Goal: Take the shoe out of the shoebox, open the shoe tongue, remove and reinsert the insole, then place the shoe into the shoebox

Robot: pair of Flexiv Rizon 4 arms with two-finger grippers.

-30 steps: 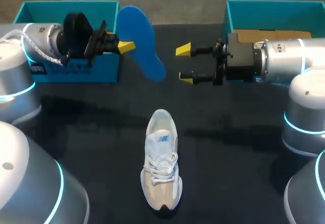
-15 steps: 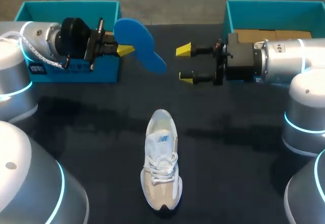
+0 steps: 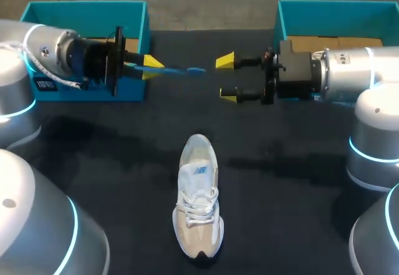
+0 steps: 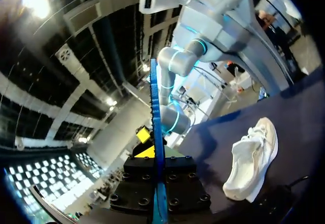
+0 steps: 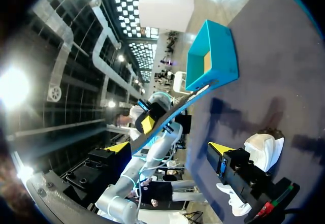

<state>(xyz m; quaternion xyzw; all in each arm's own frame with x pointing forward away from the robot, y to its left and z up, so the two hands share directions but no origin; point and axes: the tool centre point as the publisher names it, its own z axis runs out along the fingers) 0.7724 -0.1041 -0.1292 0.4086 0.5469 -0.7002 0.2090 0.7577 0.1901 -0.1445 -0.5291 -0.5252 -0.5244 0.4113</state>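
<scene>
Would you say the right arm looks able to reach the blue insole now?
Probably yes: the open right gripper faces the insole held by the left gripper, with nothing between.

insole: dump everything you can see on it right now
The blue insole is thin, looks like foam, and is out of the shoe. The head view shows it edge-on as a narrow, roughly level strip in the air above the table, beyond the shoe's heel. One end is pinched between the left gripper's fingers. The free end points toward the open right gripper and stops short of it. Nothing else touches it.
</scene>
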